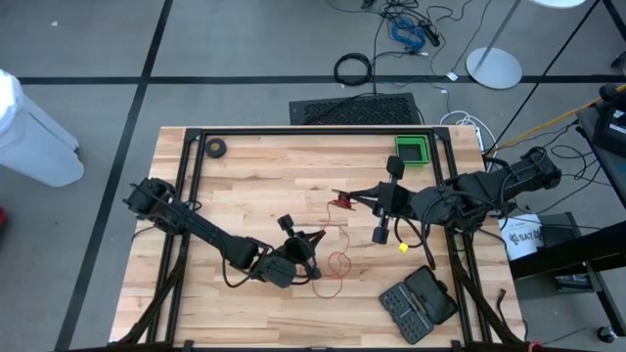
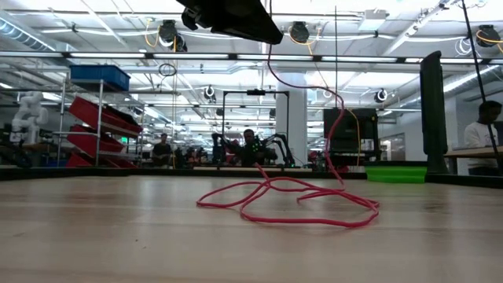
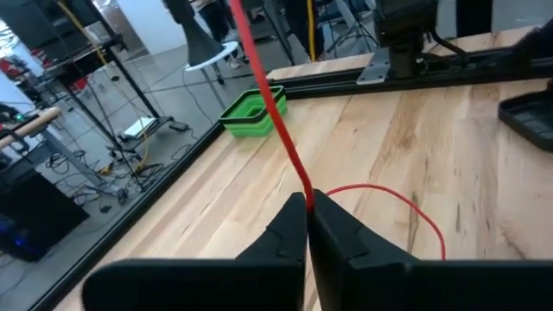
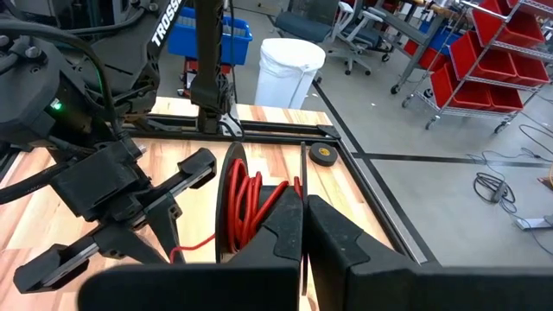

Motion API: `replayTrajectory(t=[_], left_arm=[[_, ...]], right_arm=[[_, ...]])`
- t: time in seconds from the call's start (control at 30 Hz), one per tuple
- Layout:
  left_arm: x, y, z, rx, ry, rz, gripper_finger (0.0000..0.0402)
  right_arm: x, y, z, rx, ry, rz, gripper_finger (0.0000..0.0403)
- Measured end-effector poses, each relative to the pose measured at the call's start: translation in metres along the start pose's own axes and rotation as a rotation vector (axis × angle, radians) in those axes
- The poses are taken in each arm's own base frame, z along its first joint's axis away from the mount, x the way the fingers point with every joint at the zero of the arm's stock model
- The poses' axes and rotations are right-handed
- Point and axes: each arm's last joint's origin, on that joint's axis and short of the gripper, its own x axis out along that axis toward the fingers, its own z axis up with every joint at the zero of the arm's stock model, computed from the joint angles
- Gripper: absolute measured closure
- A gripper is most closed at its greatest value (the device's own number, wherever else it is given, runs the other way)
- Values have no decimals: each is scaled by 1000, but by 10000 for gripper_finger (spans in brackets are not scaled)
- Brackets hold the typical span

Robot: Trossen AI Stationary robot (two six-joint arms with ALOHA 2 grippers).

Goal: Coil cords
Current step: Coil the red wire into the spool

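The thin red cord lies in loose loops (image 1: 337, 264) (image 2: 291, 203) on the wooden table near its middle. From the loops a strand rises to my left gripper (image 1: 313, 266) (image 3: 308, 207), which is shut on it. Above and farther back, my right gripper (image 1: 344, 202) (image 4: 302, 212) is shut at the black reel (image 4: 226, 199), which carries several turns of red cord (image 4: 251, 203). In the low view a strand (image 2: 271, 55) climbs to a dark gripper at the top edge. My left gripper pinches a single strand of the red cord (image 3: 304, 195) between its two fingertips, which reach nearly level across the table. From the fingers the strand runs straight up and away. My right gripper is shut at the edge of the wound cord (image 4: 292, 187) on the reel. Its own fingers hide the exact place. The reel stands on edge, lifted clear of the table.
A green bin (image 1: 412, 149) sits at the far right and a small black roll (image 1: 216, 148) at the far left. A black tool case (image 1: 419, 303) lies at the near right, and a small yellow tag hangs on my right arm's cable. Black frame rails (image 1: 293, 130) border the table.
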Motion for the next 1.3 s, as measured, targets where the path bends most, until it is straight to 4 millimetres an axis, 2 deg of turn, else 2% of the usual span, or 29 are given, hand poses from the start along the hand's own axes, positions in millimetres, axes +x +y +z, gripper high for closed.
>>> replayTrajectory(t=[0.3, 0.57, 0.73, 0.97, 1.3], left_arm=[[0, 0, 0, 2, -1, -5, 316], [0, 0, -1, 13, 6, -4, 309], [0, 0, -1, 17, 7, -3, 327], [0, 0, -3, 46, 21, 10, 390], [3, 5, -6, 67, 38, 96, 398]], right_arm=[[0, 0, 0, -2, 2, 0, 403], [0, 0, 0, -2, 3, 0, 403], [0, 0, 0, -2, 3, 0, 403], [0, 0, -1, 8, 5, 1, 403], [0, 1, 1, 108, -4, 31, 403]])
